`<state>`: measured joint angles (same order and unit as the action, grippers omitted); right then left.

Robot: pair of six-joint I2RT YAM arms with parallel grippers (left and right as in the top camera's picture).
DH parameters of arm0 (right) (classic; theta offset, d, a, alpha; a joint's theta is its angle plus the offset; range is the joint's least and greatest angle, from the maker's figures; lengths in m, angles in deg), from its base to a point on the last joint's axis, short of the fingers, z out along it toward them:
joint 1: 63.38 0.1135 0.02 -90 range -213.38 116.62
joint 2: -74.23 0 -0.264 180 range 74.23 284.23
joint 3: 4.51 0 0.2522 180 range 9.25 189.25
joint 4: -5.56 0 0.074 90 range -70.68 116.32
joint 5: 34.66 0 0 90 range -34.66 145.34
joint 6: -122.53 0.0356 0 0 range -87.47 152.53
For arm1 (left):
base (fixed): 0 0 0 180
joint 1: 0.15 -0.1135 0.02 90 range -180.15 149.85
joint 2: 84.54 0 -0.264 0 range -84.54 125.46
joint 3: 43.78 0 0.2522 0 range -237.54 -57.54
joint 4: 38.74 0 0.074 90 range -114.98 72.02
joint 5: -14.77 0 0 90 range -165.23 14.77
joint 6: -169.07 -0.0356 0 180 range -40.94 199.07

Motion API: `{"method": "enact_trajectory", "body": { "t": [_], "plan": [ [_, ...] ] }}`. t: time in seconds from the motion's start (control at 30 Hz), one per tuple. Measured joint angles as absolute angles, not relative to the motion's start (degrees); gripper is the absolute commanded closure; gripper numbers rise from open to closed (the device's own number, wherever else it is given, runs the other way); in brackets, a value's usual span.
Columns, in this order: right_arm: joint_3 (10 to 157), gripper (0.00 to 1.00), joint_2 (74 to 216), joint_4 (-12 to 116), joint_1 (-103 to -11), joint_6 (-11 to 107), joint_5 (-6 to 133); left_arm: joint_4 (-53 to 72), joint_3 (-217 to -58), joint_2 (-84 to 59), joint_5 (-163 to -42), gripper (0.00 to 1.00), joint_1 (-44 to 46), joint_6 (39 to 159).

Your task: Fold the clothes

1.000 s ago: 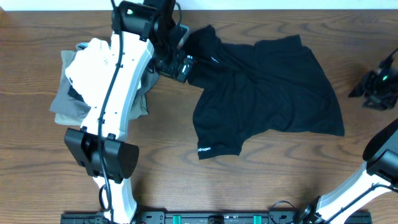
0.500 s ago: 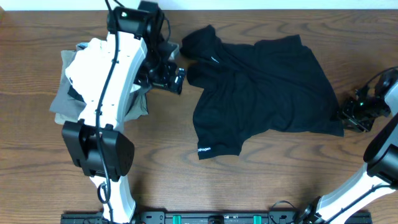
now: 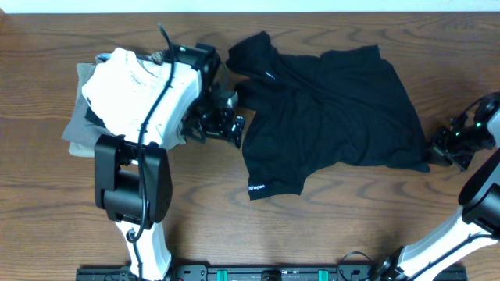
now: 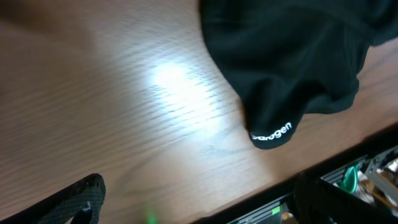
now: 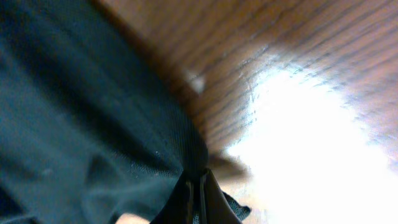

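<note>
The black polo shirt (image 3: pixel 328 109) lies crumpled across the middle of the table, with white lettering on the sleeve hem (image 3: pixel 256 187). My left gripper (image 3: pixel 228 127) is open beside the shirt's left edge, above the wood. In the left wrist view its fingers (image 4: pixel 199 202) are wide apart and empty, with the lettered sleeve (image 4: pixel 271 132) ahead. My right gripper (image 3: pixel 440 148) is at the shirt's right lower corner. In the right wrist view its fingers (image 5: pixel 198 190) are pressed together on the edge of the black cloth (image 5: pixel 74 112).
A pile of folded garments sits at the left, a white one (image 3: pixel 117 74) on grey and olive ones (image 3: pixel 82 133), right beside my left arm. The table's front edge (image 4: pixel 261 202) and the rack below it show in the left wrist view.
My left gripper moved from the shirt's collar area toward the front, along its left edge. My right gripper came in from the far right to the shirt's right corner and shut there.
</note>
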<state>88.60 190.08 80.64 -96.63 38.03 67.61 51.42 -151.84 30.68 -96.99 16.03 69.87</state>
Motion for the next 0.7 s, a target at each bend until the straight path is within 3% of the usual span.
{"method": "enact_trajectory", "body": {
  "t": [0.23, 0.53, 0.7],
  "plan": [
    [92.29, 0.99, 180.77, 82.85, -96.63, 38.00, 67.98, 43.64, -145.26, 30.68, -98.35, 0.04, 20.80, 69.87],
    [92.88, 0.99, 174.87, 84.12, -96.63, 38.03, 68.40, 34.96, -138.40, 30.68, -98.94, 0.24, 23.51, 70.31],
    [92.88, 0.99, 174.87, 84.58, -96.63, 38.07, 68.40, 30.50, -136.82, 30.68, -99.07, 0.27, 23.51, 71.25]
  ]
}}
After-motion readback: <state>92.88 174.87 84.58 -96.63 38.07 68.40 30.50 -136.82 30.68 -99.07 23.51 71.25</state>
